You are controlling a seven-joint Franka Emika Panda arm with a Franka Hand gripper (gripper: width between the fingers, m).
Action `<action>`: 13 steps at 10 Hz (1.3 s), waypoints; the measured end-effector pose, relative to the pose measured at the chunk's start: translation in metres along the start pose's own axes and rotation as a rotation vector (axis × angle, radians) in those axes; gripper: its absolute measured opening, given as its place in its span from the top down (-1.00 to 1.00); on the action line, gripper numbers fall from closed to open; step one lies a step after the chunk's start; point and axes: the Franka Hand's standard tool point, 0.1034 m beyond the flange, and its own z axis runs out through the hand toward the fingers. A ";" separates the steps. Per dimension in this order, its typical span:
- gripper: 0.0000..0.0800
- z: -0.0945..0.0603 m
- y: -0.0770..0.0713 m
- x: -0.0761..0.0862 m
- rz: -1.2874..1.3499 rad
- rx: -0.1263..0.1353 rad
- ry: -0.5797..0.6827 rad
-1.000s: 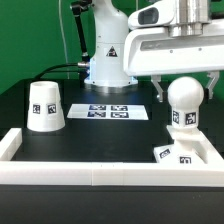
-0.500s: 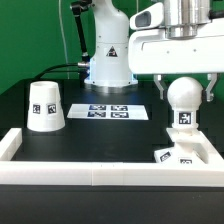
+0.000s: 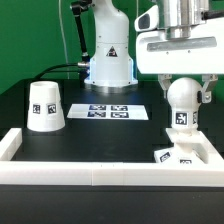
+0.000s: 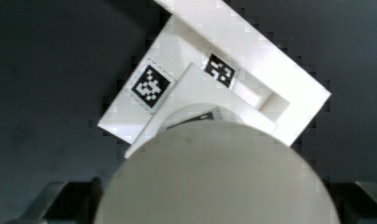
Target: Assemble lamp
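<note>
My gripper (image 3: pixel 183 96) is shut on the ball top of the white bulb (image 3: pixel 181 112) and holds it upright, with one finger on each side of the ball. The bulb's foot is right over the flat square base (image 3: pixel 178 154), which lies at the exterior view's right inside the frame corner. I cannot tell whether they touch. In the wrist view the ball (image 4: pixel 211 165) fills the space between the jaws of the gripper (image 4: pixel 211 208), with the tagged base (image 4: pixel 185 85) below it. The cone shade (image 3: pixel 44 107) stands mouth-down at the exterior view's left.
The marker board (image 3: pixel 112 111) lies flat in the middle of the black table. The white rail frame (image 3: pixel 90 174) runs along the front and up both sides. The robot's white pedestal (image 3: pixel 108 62) stands behind the marker board.
The gripper and the bulb have stayed in nearly the same place over the base. The shade and the base have not moved.
</note>
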 end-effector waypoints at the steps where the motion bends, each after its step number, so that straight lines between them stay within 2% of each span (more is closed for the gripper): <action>1: -0.70 0.000 0.000 0.000 -0.012 0.000 0.000; 9: -0.75 0.000 -0.002 -0.001 -0.667 -0.004 0.004; 13: -0.75 0.002 -0.007 0.002 -1.182 -0.038 0.018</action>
